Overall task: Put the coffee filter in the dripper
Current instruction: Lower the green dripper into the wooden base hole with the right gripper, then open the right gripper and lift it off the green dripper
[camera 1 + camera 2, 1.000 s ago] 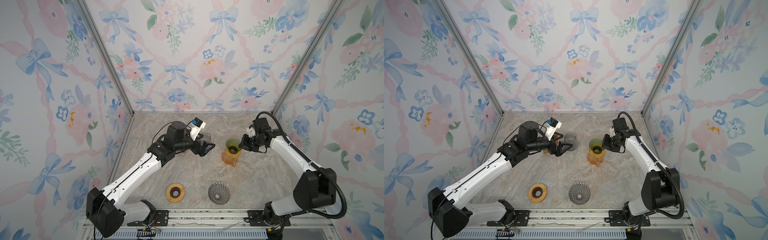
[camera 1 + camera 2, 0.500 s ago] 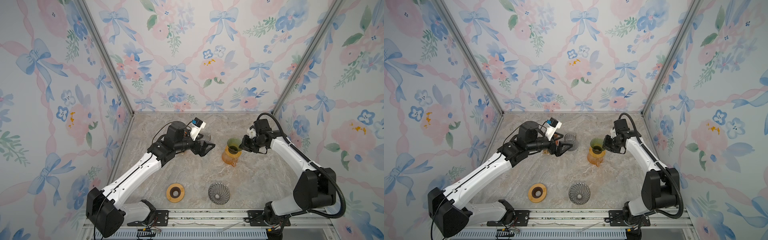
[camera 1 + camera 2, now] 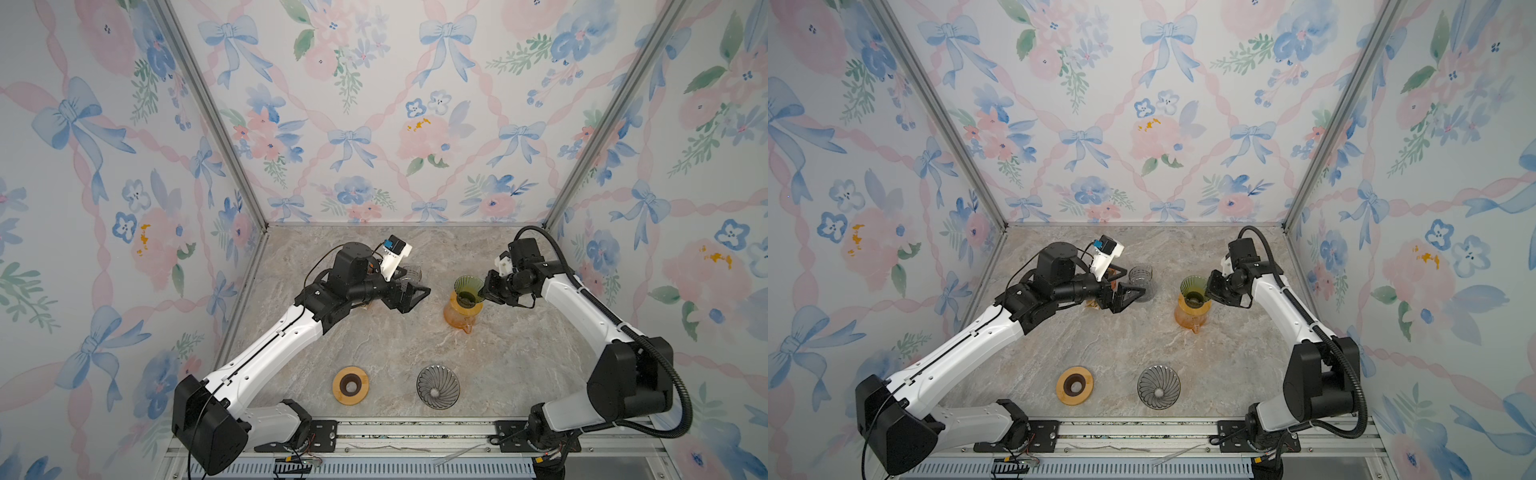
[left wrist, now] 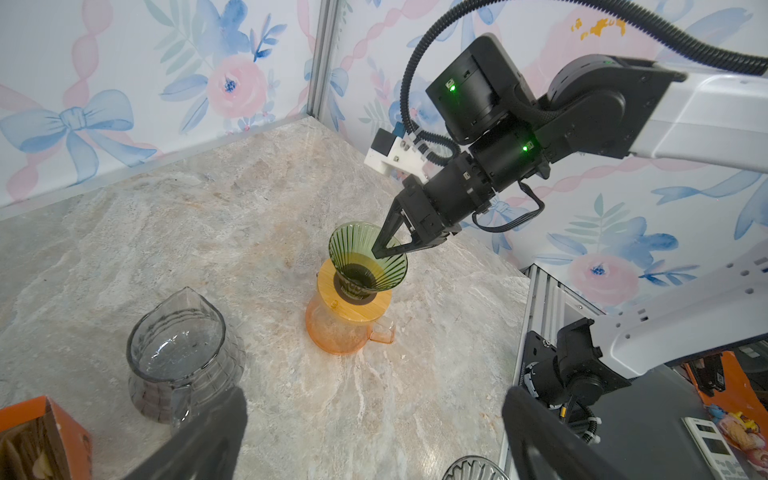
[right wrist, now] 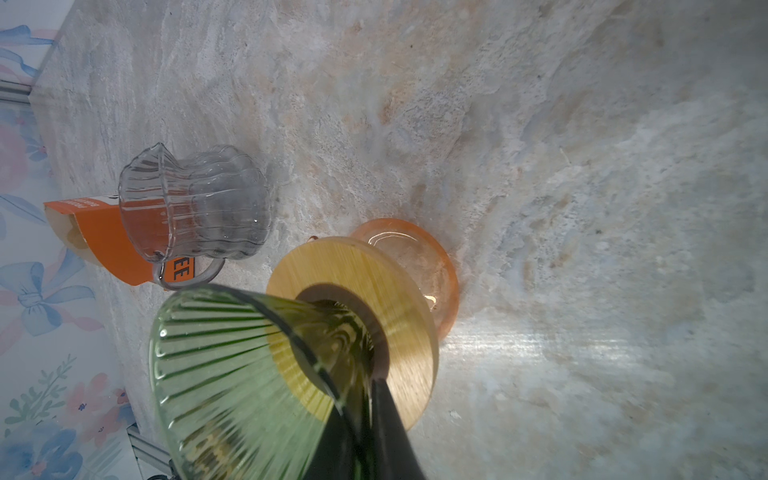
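Green ribbed see-thru dripper (image 4: 353, 253) rim in R gripper (image 4: 379, 250) pinch; L gripper (image 4: 374, 397) wide.

Take the carafe (image 3: 459, 319) as your landmark. On top of it you have the collar (image 4: 365, 311), with the dripper (image 3: 468, 286) seated in it. Left of the carafe stands the glass jug (image 3: 1140, 277), the filter box (image 5: 104, 243) on the jug's far side. In front of the carafe sits the spare dripper (image 3: 438, 385), and front-left the loose ring (image 3: 351, 385).
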{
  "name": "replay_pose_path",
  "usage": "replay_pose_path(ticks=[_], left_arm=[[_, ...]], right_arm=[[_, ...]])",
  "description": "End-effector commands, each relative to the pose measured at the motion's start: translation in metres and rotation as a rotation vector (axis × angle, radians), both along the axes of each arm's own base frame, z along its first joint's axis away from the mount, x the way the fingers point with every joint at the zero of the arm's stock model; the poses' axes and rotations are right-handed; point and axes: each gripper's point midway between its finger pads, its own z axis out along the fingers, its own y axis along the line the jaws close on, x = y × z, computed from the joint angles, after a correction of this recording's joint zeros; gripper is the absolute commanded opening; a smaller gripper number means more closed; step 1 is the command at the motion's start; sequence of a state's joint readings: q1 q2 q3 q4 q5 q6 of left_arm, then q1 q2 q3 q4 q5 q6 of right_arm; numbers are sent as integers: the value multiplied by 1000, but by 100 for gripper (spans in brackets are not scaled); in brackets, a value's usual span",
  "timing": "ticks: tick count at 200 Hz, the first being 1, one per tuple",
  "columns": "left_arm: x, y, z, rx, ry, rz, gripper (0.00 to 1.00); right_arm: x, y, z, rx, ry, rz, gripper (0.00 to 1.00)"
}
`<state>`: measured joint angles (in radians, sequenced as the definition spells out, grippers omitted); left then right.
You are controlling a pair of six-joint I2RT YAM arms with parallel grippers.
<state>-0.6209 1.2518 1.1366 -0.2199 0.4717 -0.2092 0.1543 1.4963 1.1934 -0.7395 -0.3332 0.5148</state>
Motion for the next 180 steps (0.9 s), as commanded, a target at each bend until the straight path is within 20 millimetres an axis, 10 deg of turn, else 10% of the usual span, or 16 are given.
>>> replay_pose_path(ticks=[1, 180], left_arm=[[-2, 2, -2, 2, 4, -11, 98], [-1, 3, -1, -3, 4, -7, 98]], right_arm=[[-3, 3, 8, -8, -27, 17, 13], [-4, -2, 22, -30, -77, -2, 29]])
